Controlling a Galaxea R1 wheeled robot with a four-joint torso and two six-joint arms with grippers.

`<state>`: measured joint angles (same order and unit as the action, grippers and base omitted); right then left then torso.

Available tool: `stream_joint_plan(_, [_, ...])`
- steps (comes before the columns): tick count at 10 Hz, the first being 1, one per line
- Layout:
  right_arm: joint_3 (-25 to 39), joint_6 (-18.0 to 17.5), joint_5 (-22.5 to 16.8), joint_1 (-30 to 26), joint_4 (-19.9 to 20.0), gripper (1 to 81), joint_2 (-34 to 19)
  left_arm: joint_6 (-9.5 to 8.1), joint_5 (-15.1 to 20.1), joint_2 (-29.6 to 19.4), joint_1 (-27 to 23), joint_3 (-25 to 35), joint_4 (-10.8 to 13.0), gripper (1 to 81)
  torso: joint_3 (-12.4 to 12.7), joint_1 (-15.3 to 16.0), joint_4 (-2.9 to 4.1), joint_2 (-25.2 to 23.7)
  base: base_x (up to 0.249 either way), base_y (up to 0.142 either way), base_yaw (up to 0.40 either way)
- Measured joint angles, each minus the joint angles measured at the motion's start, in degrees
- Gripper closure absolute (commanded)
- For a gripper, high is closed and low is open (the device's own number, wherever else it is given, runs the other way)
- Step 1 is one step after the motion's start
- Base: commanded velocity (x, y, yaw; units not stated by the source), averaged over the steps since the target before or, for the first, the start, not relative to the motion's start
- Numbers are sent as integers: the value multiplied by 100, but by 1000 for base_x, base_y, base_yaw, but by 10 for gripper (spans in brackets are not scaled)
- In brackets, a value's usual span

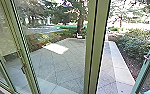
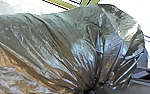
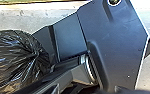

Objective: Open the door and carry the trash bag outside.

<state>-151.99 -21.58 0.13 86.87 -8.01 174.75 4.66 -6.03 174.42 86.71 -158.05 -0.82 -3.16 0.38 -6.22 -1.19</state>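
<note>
So the trash bag [image 2: 53, 47] was right up close at the left wrist, its plastic bunched into a tight gather [image 2: 91, 90], and beside the robot's dark plate [image 3: 116, 50] in the right wrist view. I'd say it was being carried, but honestly couldn't tell whether the left gripper or the right gripper was parted or closed up.

Progress-wise, the door [image 1: 142, 75] looked swung open on the right, handle [image 1: 147, 58] and all, with a gap next to the thick green post [image 1: 98, 47]. My read: door part done, bag pretty much at the way out, getting it through was left.

That post was the main obstacle, plus the open door crowding the other side. Beyond were paving [image 1: 66, 65], a pale edging strip [image 1: 121, 67], bushes [image 1: 133, 45] and a tree trunk [image 1: 80, 22].
</note>
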Motion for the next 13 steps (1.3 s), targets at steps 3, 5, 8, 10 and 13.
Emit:
stream_joint_plan(3, [0, -16, -13, 48, -1, 10, 24, 2, 37, -17, 79, 2, 51, 811, 2, -9, 0, -2, 0, 0, -44])
stream_joint_plan(5, [0, -16, -6, 23, 0, 10, 30, 2, 17, -17, 28, 2, 61, 811, 2, -9, 0, -2, 0, 0, -176])
stream_joint_plan(8, [-2, -13, -13, 23, -1, 10, 30, 0, 45, -16, 99, 9, 63, 811, 2, -9, 0, -5, 0, 0, -187])
stream_joint_plan(10, [-2, -13, -16, 41, -1, 10, 37, 2, 15, -28, 24, 6, 63, 811, 2, -9, 0, -5, 0, 0, -213])
stream_joint_plan(13, [-2, -11, -9, 43, -4, 10, 72, 2, 22, -16, 28, 9, 71, 811, 2, -9, 0, -5, 0, 0, -236])
